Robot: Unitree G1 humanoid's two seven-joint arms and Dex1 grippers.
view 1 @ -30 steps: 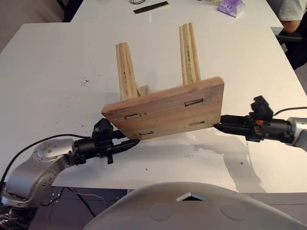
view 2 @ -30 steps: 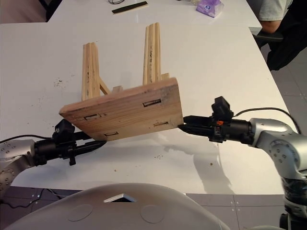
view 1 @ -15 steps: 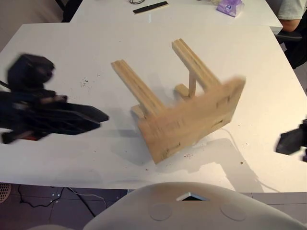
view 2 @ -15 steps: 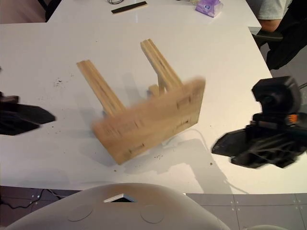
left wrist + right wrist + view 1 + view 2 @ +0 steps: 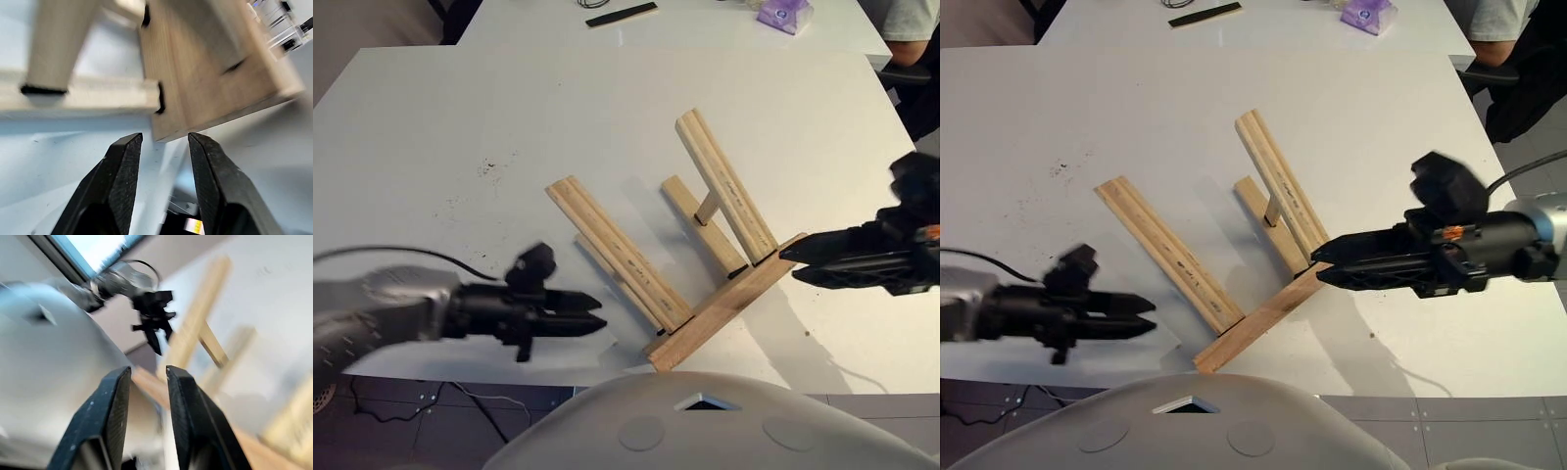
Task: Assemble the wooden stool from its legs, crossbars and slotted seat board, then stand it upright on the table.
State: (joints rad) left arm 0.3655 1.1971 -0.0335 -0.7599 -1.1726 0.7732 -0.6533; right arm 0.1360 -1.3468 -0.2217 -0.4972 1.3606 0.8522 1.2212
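Note:
The assembled wooden stool lies tipped over on the white table (image 5: 431, 127). Its slotted seat board (image 5: 724, 311) stands on edge near the front, and its legs (image 5: 619, 253) point away along the tabletop. A crossbar (image 5: 687, 209) links the two legs of a pair. My left gripper (image 5: 597, 315) is open and holds nothing, just left of the seat board's near corner (image 5: 210, 68). My right gripper (image 5: 788, 260) is open too, its tips close to the board's right end. In the right wrist view, the right gripper (image 5: 146, 377) faces the legs, with the left gripper (image 5: 154, 325) beyond them.
Wood dust specks (image 5: 489, 168) dot the table's left part. On a second table at the back lie a black strip (image 5: 622, 14) and a purple packet (image 5: 783, 14). A person (image 5: 911, 20) sits at the back right. The table's front edge runs just under the seat board.
Both grippers held the stool up by its seat board, then let go and swung outward. The stool dropped and tipped onto the table, and both grippers came back beside the board.

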